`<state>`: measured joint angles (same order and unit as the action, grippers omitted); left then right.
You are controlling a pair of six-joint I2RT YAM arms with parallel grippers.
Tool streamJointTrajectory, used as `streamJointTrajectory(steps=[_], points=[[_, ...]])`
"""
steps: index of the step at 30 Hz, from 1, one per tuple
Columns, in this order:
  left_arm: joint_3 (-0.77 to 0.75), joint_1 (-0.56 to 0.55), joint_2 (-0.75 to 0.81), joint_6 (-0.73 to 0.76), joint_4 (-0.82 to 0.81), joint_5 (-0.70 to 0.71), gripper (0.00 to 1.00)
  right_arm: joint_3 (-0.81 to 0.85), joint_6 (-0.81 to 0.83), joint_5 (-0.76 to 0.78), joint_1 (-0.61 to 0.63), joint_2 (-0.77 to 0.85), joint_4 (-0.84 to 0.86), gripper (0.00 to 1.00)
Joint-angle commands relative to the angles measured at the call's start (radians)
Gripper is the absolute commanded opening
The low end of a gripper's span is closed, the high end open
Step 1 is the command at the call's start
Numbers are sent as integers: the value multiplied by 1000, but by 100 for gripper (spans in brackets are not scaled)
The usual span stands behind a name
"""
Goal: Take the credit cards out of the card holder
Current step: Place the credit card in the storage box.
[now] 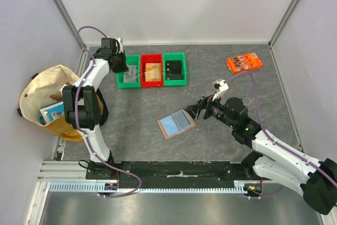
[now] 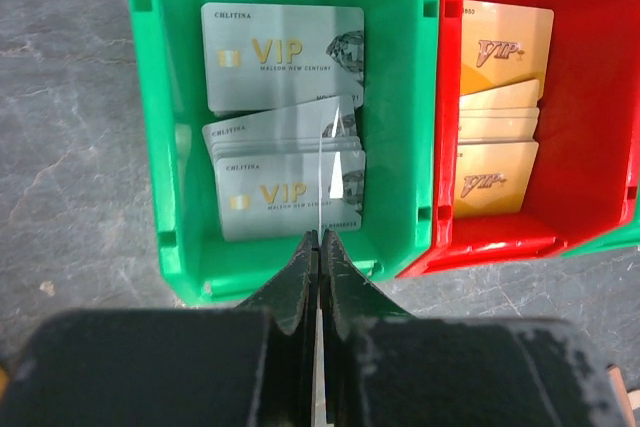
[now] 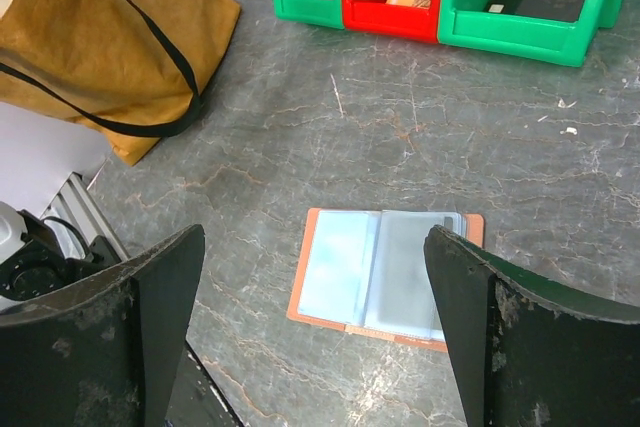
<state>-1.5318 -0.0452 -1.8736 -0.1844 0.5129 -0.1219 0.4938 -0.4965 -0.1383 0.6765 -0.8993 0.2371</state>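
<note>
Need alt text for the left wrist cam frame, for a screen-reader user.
The left gripper, fingers shut, points into a green plastic bin holding a loose pile of silver VIP cards; a thin pale sliver, possibly a card edge-on, rises from its tips. To the right, a red plastic bin holds tan-gold VIP cards, both on a grey marbled table.

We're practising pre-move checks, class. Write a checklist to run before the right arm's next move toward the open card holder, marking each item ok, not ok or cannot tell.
1. Card holder lies open and flat: ok.
2. Right gripper fingers spread wide, empty: ok.
3. Holder lined up between those fingers in the wrist view: ok.
4. Cards remaining in its pockets: cannot tell.
5. Left gripper shut above the silver cards in the green bin: ok.
6. Left fingers pinching anything: cannot tell.
</note>
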Motion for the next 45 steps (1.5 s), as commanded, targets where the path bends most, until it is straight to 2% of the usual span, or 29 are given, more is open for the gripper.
streamJointTrajectory(steps=[1, 11, 17, 20, 25, 32, 39, 45], points=[[-74, 4, -54, 19, -39, -71, 2, 5, 15, -15, -3, -1, 10, 98], [-77, 4, -130, 5, -86, -52, 17, 26, 18, -29, -2, -32, -1, 98], [-83, 5, -113, 13, -82, 8, 34, 32, 26, -26, -2, -32, -18, 98], [-108, 5, -111, 20, -70, 16, 36, 35, 30, -23, 0, -32, -27, 98], [-154, 2, -130, 10, -27, 18, 53, 37, 27, -26, -2, -29, -30, 98], [-151, -4, -104, -4, -11, 11, 60, 40, 35, -18, -2, -23, -48, 98], [-127, -45, 36, -76, 18, 16, 73, 49, 39, -17, -2, -58, -64, 98], [76, -198, 287, -193, -28, 22, 75, 69, 44, -23, -2, -142, -70, 98]])
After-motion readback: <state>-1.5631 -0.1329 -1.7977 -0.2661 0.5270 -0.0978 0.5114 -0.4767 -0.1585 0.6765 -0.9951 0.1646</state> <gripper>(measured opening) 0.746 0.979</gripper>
